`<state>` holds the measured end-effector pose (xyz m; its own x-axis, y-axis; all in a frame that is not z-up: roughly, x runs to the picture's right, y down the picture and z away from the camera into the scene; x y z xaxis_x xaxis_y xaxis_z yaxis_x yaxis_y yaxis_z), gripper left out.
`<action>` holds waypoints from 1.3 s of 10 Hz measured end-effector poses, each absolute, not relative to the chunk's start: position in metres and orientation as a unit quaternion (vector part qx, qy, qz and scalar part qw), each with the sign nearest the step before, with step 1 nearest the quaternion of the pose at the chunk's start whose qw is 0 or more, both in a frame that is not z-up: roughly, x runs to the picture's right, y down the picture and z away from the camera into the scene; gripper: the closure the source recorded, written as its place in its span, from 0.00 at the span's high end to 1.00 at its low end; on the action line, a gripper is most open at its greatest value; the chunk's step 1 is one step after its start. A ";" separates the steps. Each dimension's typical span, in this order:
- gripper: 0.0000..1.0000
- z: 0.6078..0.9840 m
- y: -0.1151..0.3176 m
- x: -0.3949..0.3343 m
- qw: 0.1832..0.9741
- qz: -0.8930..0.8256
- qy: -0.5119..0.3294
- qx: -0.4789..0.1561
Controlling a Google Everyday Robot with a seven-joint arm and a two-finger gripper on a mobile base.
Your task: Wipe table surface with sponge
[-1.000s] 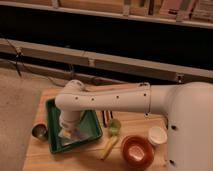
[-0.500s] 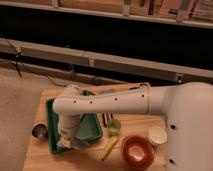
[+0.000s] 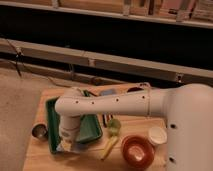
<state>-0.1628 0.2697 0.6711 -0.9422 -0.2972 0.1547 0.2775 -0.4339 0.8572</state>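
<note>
The table surface [image 3: 45, 160] is a small light-brown wooden top with plank grain. My white arm reaches across it from the right. My gripper [image 3: 67, 142] points down over the front left corner of the green tray [image 3: 51, 120]. A pale patch shows right at the gripper; I cannot tell whether it is the sponge. A small grey-blue pad [image 3: 107, 92] lies at the far edge of the table, partly hidden behind my arm.
A metal cup [image 3: 39, 131] stands left of the tray. A long yellow stick-like item [image 3: 109, 147], a small green cup [image 3: 114, 126], an orange-red bowl [image 3: 136, 151] and a white cup [image 3: 157, 136] sit to the right. Grey floor lies to the left, dark shelving behind.
My gripper has moved down and toward the front edge of the tray. The other objects have not moved.
</note>
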 end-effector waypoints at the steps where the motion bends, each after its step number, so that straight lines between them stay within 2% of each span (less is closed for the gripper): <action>1: 0.02 0.674 0.274 -0.163 0.170 -0.841 -0.514 0.012; 8: 0.02 0.700 0.286 -0.192 0.143 -0.817 -0.559 -0.002; 13: 0.02 0.704 0.291 -0.208 0.125 -0.816 -0.564 -0.020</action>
<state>-0.2077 0.2913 0.7040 -0.9681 -0.1803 0.1738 0.2265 -0.3338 0.9150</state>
